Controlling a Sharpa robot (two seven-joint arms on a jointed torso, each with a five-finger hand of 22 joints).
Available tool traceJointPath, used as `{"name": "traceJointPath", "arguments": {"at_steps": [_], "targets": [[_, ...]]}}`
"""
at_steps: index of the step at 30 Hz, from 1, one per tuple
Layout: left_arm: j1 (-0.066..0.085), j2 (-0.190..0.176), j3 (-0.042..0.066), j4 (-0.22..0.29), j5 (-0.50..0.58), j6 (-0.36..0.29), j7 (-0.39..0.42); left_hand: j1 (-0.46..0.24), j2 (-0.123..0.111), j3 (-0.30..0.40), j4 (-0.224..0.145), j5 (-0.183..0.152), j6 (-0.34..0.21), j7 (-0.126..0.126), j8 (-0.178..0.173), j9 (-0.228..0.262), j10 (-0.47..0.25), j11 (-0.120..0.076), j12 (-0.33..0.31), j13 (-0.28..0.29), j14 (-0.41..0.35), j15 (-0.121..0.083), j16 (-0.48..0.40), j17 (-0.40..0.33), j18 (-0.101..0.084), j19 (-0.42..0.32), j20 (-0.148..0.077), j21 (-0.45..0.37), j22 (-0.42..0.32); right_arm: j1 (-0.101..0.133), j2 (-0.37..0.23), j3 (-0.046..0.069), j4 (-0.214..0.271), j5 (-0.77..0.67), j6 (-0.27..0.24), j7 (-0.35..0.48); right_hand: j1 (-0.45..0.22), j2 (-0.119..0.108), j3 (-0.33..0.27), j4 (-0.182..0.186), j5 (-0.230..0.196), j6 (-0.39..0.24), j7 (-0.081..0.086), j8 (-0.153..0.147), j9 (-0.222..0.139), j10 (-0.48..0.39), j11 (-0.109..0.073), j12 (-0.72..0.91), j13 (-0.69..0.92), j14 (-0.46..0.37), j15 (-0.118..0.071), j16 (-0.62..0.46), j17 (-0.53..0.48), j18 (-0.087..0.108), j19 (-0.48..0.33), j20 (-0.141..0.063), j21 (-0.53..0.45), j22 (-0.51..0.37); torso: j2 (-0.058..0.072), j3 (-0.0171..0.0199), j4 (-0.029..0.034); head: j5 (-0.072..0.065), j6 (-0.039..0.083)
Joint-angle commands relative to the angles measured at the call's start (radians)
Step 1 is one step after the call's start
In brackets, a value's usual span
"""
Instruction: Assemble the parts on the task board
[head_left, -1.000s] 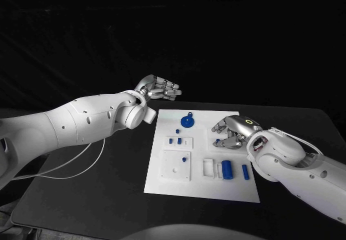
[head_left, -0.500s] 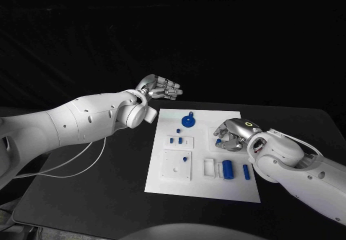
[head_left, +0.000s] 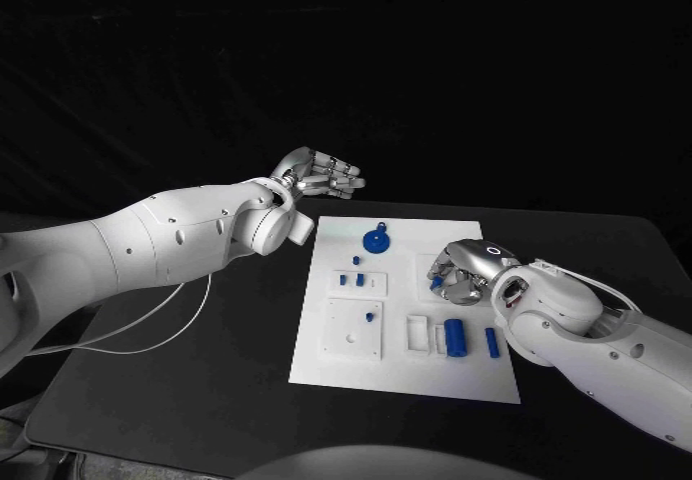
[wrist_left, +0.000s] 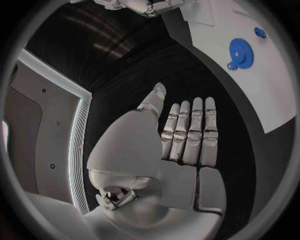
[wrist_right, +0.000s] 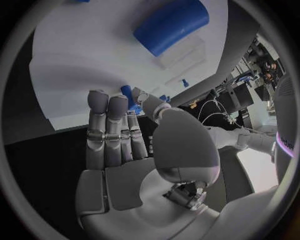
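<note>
The white task board (head_left: 392, 368) lies in the middle of the table. A blue gear (head_left: 374, 241) lies at its far end, with small blue pegs (head_left: 351, 282) set in a white block below it. My right hand (head_left: 463, 268) hovers over the board's right side, fingers pointing down. In the right wrist view its thumb and a finger (wrist_right: 129, 122) pinch a small blue part (wrist_right: 128, 94). A blue cylinder (head_left: 454, 338) and a blue bar (head_left: 490, 343) lie nearer me. My left hand (head_left: 320, 176) hangs raised beyond the board's far left corner, fingers straight and holding nothing (wrist_left: 184, 142).
The black table (head_left: 188, 380) surrounds the board on all sides. A white cable (head_left: 159, 330) trails from my left arm over the table's left part. A white square block (head_left: 352, 330) with one blue peg stands on the board's near left.
My right hand has shifted slightly toward me over the board, with the small blue part staying in place. The left hand has stayed still.
</note>
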Motion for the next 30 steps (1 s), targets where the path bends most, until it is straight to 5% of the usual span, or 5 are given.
{"name": "traceJointPath", "arguments": {"at_steps": [1,10,19,30], "targets": [[0.001,0.001,0.001,0.001,0.006,0.013,0.006,0.001,0.009,-0.004,0.0,-0.003,0.005,-0.001,0.001,0.0,-0.006,0.0,-0.002,-0.001,-0.005,0.001,-0.003,-0.001,-0.002,0.001,0.004,0.002,-0.001,-0.002,0.002,-0.001,0.002,-0.02,0.01,-0.001,0.004,0.014,0.008,0.0,-0.012,0.024,-0.005,0.001,0.003,0.027,-0.009,0.002,0.003,0.001,-0.01,0.006,0.001,-0.021,0.044,-0.009,0.01,0.004,0.0,0.0001,0.0002,0.0,-0.001],[0.001,0.001,0.001,0.001,0.006,0.014,0.006,0.001,0.009,-0.004,0.0,-0.003,0.005,-0.001,0.001,0.0,-0.006,0.0,-0.002,-0.001,-0.005,0.001,-0.003,-0.001,-0.002,0.001,0.004,0.002,-0.001,-0.003,0.006,-0.002,0.002,-0.051,-0.046,-0.015,0.033,0.046,0.053,-0.021,-0.03,0.091,-0.019,-0.001,0.011,0.09,-0.031,0.013,0.01,0.008,-0.025,0.002,0.004,-0.034,0.045,-0.026,0.039,0.019,0.0,-0.0003,0.0005,0.0,-0.005],[0.001,0.002,0.001,0.0,0.006,0.015,0.006,0.001,0.012,-0.004,0.001,-0.003,0.006,-0.001,0.002,0.0,-0.007,0.0,-0.002,-0.001,-0.005,0.001,-0.003,-0.001,-0.002,0.001,0.004,0.002,-0.001,-0.003,0.0,-0.002,0.022,-0.059,-0.105,-0.018,0.017,0.039,0.092,-0.031,-0.032,0.109,-0.024,-0.001,0.015,0.112,-0.036,0.006,0.011,0.018,-0.033,-0.008,0.012,-0.044,0.046,-0.037,0.057,0.027,0.0,0.0,0.0007,-0.001,-0.007],[0.001,0.006,0.001,-0.014,0.006,0.016,0.006,0.001,0.012,-0.004,0.001,-0.003,0.006,-0.001,0.002,0.0,-0.007,0.0,-0.002,-0.001,-0.005,0.001,-0.003,-0.001,-0.002,0.001,0.004,0.002,-0.001,0.001,-0.036,0.037,0.146,0.019,-0.111,-0.005,0.016,0.038,0.096,-0.032,-0.032,0.11,-0.025,-0.002,0.015,0.115,-0.036,0.004,0.011,0.018,-0.035,-0.012,0.014,-0.044,0.045,-0.038,0.055,0.027,-0.001,-0.0001,-0.0002,0.006,-0.007]]}}
